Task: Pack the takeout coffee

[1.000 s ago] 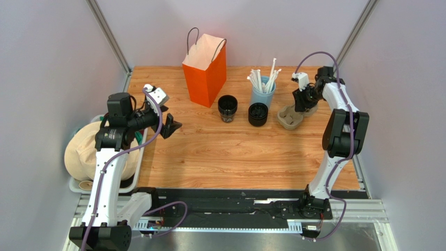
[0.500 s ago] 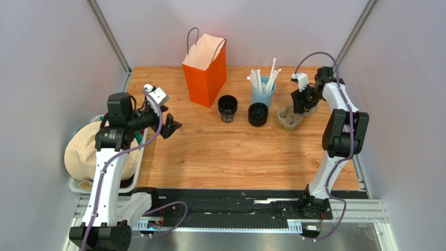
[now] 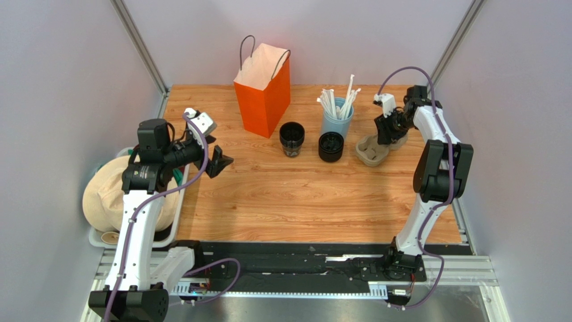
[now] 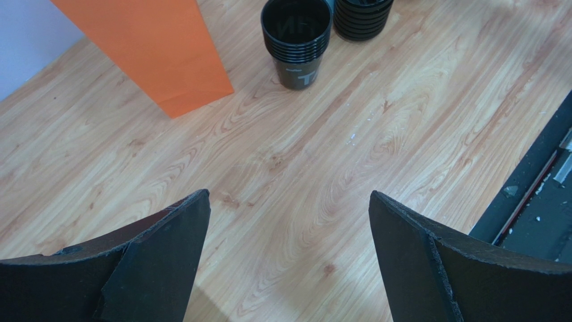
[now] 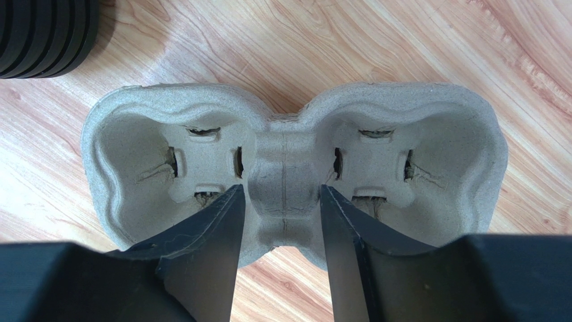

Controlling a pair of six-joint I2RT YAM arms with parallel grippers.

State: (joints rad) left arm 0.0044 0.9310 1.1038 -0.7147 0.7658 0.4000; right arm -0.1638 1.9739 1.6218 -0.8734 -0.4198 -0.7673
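The takeout coffee cup [image 3: 292,139] is a dark round cup, standing open on the wood beside the orange paper bag [image 3: 263,94]; it shows as nested cups [image 4: 296,40] in the left wrist view. A stack of black lids [image 3: 330,146] stands just right of it. My right gripper [image 3: 385,136] reaches down onto the moulded cardboard cup tray [image 3: 373,150]. Its fingers [image 5: 208,235] press both sides of the middle ridge of the cup tray [image 5: 134,134]. My left gripper [image 3: 219,161] hangs open over bare wood [image 4: 289,194], well left of the cups.
A pale blue cup of white straws [image 3: 337,113] stands behind the lids. The orange bag [image 4: 148,54] stands upright and open at the back. A bin with a beige hat [image 3: 111,191] sits off the table's left edge. Grey walls close in both sides.
The right gripper has stayed in place at the cup tray, its fingers now slightly more open on the ridge. The left arm, cups and bag have not moved.
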